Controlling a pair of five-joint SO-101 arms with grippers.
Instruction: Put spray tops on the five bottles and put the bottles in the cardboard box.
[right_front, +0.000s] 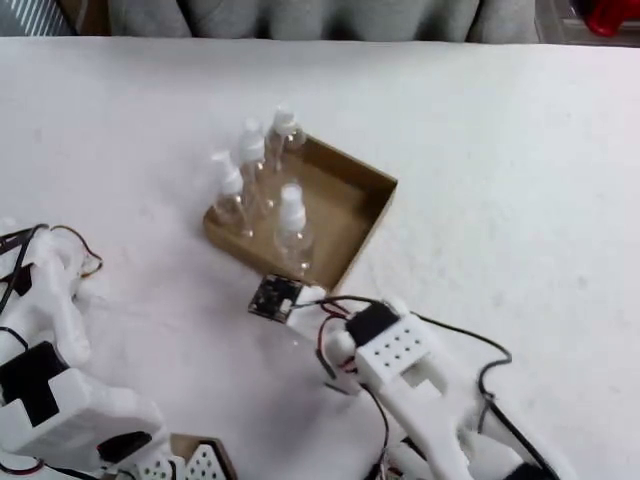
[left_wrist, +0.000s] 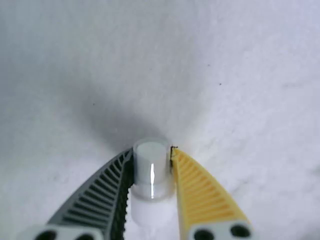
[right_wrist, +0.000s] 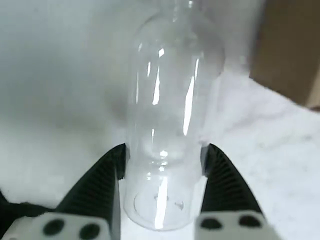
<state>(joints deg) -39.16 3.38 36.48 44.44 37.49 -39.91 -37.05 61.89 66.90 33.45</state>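
My right gripper (right_wrist: 166, 150) is shut on the lower body of a clear bottle (right_wrist: 170, 100), whose neck runs off the picture's edge. Seen from above, the right arm (right_front: 395, 350) ends just outside the near wall of the cardboard box (right_front: 352, 176). Inside the box stand several clear bottles with white spray tops; one (right_front: 291, 218) is near the front and three (right_front: 250, 160) stand along the left wall. My left gripper (left_wrist: 151, 151) is shut on a white spray top (left_wrist: 150, 170) with a clear cap, above the white table. The left arm (right_front: 50, 400) is at the table's near left corner.
A white cloth (right_front: 500, 150) covers the table, with open room to the right of and behind the box. Loose cables (right_front: 60, 240) trail by the left arm. A grey couch edge (right_front: 320, 18) runs along the far side.
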